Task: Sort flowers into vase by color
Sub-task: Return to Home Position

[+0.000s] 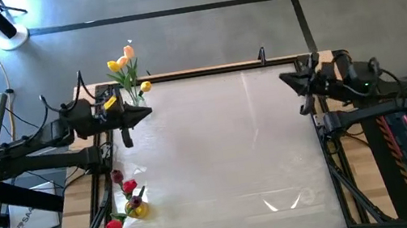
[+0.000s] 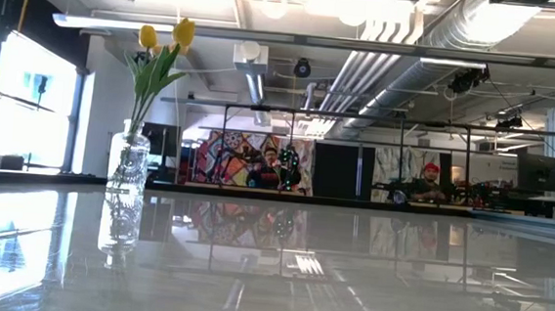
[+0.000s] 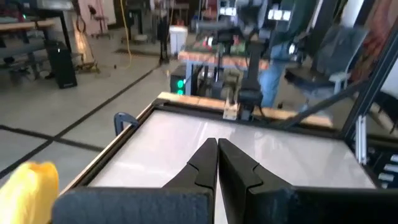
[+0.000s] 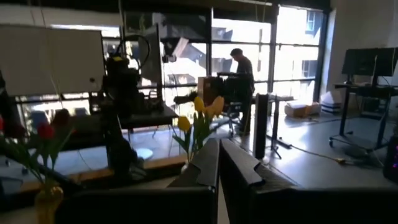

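Observation:
Yellow and peach tulips (image 1: 122,63) stand with their stems in a clear glass vase (image 2: 128,170) at the table's far left corner; they also show in the right wrist view (image 4: 200,118). Red and maroon tulips (image 1: 122,200) stand in a yellow vase (image 1: 137,210) at the near left, which also shows in the right wrist view (image 4: 47,205). My left gripper (image 1: 147,111) is shut and empty, raised beside the clear vase; a yellow tulip head (image 3: 28,186) shows beside it. My right gripper (image 1: 283,79) is shut and empty at the far right.
The white tabletop (image 1: 226,151) has a wooden rim (image 1: 205,71). A clamp stands on the far edge (image 1: 261,56). A person (image 4: 242,81) stands in the room beyond the table.

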You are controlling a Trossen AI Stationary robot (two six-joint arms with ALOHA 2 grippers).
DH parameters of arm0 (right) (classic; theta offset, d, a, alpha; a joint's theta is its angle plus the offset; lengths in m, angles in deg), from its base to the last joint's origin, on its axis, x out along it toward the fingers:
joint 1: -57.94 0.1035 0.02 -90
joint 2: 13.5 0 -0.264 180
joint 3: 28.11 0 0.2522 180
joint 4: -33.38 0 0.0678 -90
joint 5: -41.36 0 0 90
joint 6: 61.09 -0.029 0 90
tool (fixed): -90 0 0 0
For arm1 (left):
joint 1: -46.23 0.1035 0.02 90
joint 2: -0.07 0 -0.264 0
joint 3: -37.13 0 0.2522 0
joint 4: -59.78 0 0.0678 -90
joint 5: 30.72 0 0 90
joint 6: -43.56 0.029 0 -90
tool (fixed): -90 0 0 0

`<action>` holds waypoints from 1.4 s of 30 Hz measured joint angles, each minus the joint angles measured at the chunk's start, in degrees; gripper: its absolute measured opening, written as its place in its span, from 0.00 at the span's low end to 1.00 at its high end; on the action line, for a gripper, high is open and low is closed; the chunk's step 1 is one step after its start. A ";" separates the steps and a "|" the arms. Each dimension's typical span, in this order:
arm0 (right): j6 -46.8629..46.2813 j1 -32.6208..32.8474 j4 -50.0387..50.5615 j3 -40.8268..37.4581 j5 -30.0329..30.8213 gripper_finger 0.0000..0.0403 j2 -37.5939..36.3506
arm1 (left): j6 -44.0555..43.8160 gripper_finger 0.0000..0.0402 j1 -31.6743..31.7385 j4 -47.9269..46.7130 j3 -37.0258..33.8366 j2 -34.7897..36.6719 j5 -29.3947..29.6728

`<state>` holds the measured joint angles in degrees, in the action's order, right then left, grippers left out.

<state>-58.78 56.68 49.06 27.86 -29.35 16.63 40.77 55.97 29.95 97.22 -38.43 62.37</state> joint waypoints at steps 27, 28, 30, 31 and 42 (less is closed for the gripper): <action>3.79 3.89 -11.07 0.02 -0.17 0.00 16.59 | -12.15 0.00 -3.11 10.63 -23.03 20.71 9.58; 3.66 3.89 -9.59 0.00 -0.01 0.00 15.64 | -11.03 0.00 -3.50 10.36 -23.01 21.46 9.61; 3.84 3.89 -6.87 0.00 0.52 0.00 12.98 | -9.70 0.00 -4.09 8.34 -22.95 23.35 9.64; 4.18 3.89 -5.60 0.00 1.74 0.00 11.28 | -9.69 0.00 -4.37 6.84 -22.97 24.31 9.71; 1.20 2.25 13.48 0.04 4.54 0.00 -4.76 | -7.87 0.00 -7.03 3.23 -23.01 29.90 11.01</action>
<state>-57.59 58.93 62.54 27.91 -24.81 11.87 32.90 48.95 33.18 74.21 -8.52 73.38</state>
